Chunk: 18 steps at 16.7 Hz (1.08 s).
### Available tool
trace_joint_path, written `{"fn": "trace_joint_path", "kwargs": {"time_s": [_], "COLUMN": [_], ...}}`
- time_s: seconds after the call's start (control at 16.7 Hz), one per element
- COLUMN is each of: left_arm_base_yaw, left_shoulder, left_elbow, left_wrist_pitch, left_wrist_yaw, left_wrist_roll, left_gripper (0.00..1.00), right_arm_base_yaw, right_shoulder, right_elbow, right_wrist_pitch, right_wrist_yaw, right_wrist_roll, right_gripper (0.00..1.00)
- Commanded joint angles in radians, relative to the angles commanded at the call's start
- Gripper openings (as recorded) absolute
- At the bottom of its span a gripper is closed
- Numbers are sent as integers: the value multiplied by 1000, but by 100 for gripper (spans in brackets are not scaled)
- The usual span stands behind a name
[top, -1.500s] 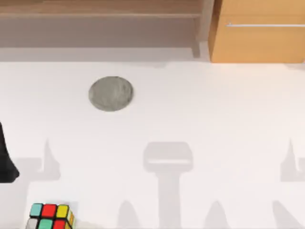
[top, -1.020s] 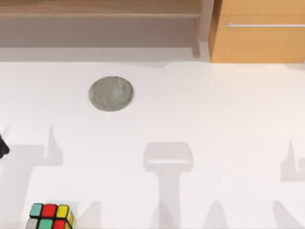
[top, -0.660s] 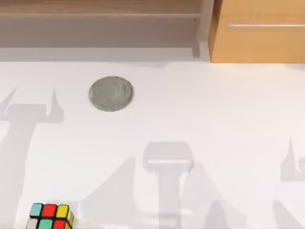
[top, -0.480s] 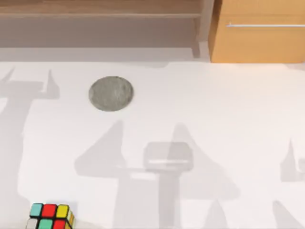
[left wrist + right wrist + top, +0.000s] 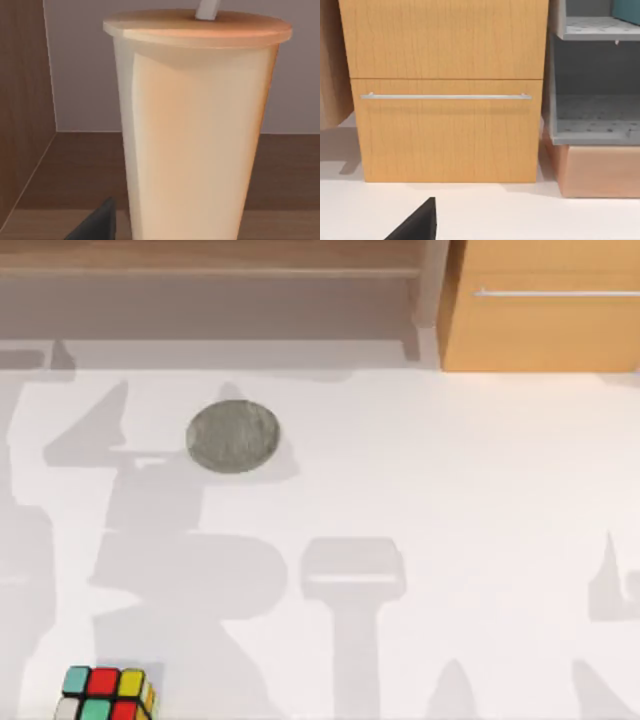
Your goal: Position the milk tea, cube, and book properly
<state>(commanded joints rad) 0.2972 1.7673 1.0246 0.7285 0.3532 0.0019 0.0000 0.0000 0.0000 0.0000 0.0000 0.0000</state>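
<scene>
**Disc, cabinet and shelving around the white worktop**

A flat grey round disc (image 5: 232,436) lies on the white worktop (image 5: 450,470), toward its left and back. At the back right stands a light wooden cabinet (image 5: 545,305) with a thin metal handle (image 5: 445,96) across its front. Just beside the cabinet is a grey open shelf unit (image 5: 592,85) resting on a pale wooden base (image 5: 597,170). A long brown wooden shelf (image 5: 210,258) runs along the back to the left.

peach milk tea (image 5: 195,150) (orange lid), multicoloured cube (image 5: 107,693)
</scene>
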Motion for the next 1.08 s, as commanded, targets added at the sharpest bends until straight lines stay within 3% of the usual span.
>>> {"fn": "trace_joint_path", "kwargs": {"time_s": [0.6, 1.08], "left_arm_base_yaw": [13, -32], "left_shoulder": [79, 284], "left_elbow": [57, 355], "left_wrist_pitch": [27, -59], "left_wrist_yaw": [4, -39], "left_wrist_roll": [2, 1], "left_gripper": [100, 100], "right_arm_base_yaw": [0, 0], "right_shoulder": [0, 0], "right_elbow": [0, 0], "right_wrist_pitch": [0, 0], "right_wrist_yaw": [0, 0], "right_wrist_roll": [0, 0], "right_gripper": [100, 100]}}
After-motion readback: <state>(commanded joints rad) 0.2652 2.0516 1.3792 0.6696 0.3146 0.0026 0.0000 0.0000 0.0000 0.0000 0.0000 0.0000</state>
